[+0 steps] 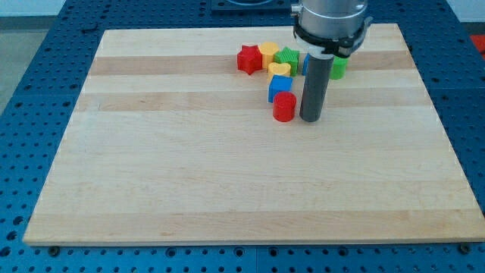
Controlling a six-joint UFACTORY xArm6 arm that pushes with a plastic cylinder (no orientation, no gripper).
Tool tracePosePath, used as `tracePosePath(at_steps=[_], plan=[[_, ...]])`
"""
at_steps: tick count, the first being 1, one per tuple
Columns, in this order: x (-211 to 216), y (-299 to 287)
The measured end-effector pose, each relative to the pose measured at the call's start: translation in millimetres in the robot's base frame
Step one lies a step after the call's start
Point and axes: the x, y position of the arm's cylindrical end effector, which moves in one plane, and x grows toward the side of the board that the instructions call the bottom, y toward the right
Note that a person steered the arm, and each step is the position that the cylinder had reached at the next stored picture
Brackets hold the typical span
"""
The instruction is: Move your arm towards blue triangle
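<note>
The wooden board (250,189) carries seven blocks that can be counted, all clustered toward twelve o'clock of the board's middle. There are two red ones: a red star (248,59) at the view's left end of the cluster, and a red cylinder (284,107) at its six o'clock end. Two are yellow: a yellow block (268,52) just at three o'clock of the star, and a yellow heart (280,70) below it. Two are green: a green star (289,58) and a green block (339,68) that peeps out at three o'clock of the rod, its shape not clear. One blue block (280,87) sits between the yellow heart and the red cylinder; its shape cannot be told for sure. A sliver of blue (305,64) shows at the rod's left edge, mostly hidden, so I cannot tell whether that is the blue triangle.

My tip (311,120) rests on the board just at three o'clock of the red cylinder, very near it, though whether they touch is unclear. The arm ends in a plain rod and has no claw to open or close.

No brand, label or writing can be read anywhere.
</note>
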Motion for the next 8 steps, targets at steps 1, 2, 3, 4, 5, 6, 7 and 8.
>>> tracePosePath(at_steps=[1, 2, 3, 4, 5, 6, 7, 8], plan=[[-8, -2], [-24, -2], [-39, -2], [-52, -2], [-64, -2], [-72, -2], [-78, 0], [-76, 2]])
